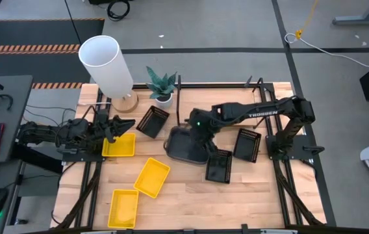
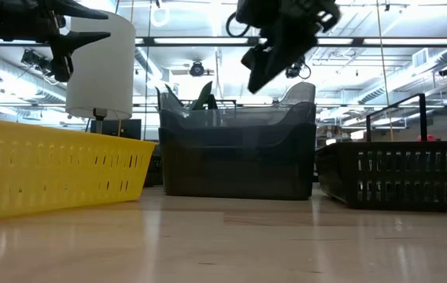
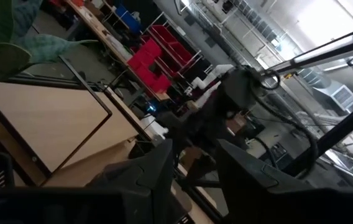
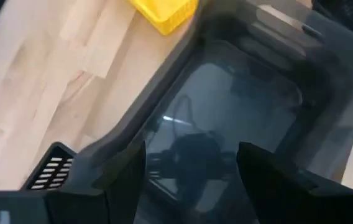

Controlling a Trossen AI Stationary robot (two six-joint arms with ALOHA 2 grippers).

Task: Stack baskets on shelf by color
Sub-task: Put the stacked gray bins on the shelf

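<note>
The right gripper (image 1: 196,132) hung just above the stack of dark grey baskets (image 1: 186,147) near the middle of the table (image 1: 249,195), its fingers (image 4: 123,177) spread wide with nothing between them. Black baskets lay around the stack: one (image 1: 218,166) just beside it, another (image 1: 247,144) under the right arm, a third (image 1: 152,121) near the potted plant (image 1: 162,84). The left gripper (image 1: 117,126) waited, fingers parted and empty, over a yellow basket (image 1: 119,145); two more yellow baskets (image 1: 152,177) lay nearer the table's front edge
</note>
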